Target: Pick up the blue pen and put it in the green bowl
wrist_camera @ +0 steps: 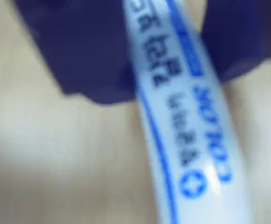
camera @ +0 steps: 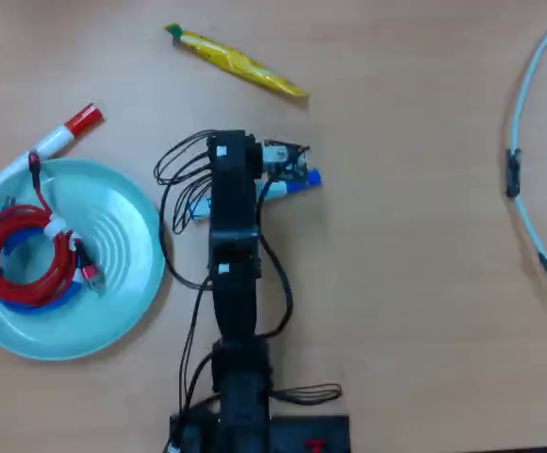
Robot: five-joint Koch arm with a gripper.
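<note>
Looking at what could go sideways here: the blue pen (wrist_camera: 182, 116) sits between the two dark fingers (wrist_camera: 79, 51) of the hand (wrist_camera: 168, 56), which frame it at the top of the wrist view, and they've closed and are most likely pinching it. If they're only lightly gripping the barrel, a smooth round marker could roll or slide out on the lift. The hold also looks off toward one part of the pen rather than its middle, so it might tilt and droop.

Another worry is the green bowl (camera: 123, 311) at the left of the overhead view: it already has a coil of red cable (camera: 19, 260) in it, so the pen could land on that and bounce or end up half over the rim. The red-capped marker (camera: 47, 143) lies right at the bowl's upper edge and could get knocked.

The pen itself: white glossy barrel, blue print and stripe, blue end poking out right of the arm (camera: 234, 274) in the overhead view, near the middle of the table (camera: 415, 302), with a gap between it and the bowl.
</note>
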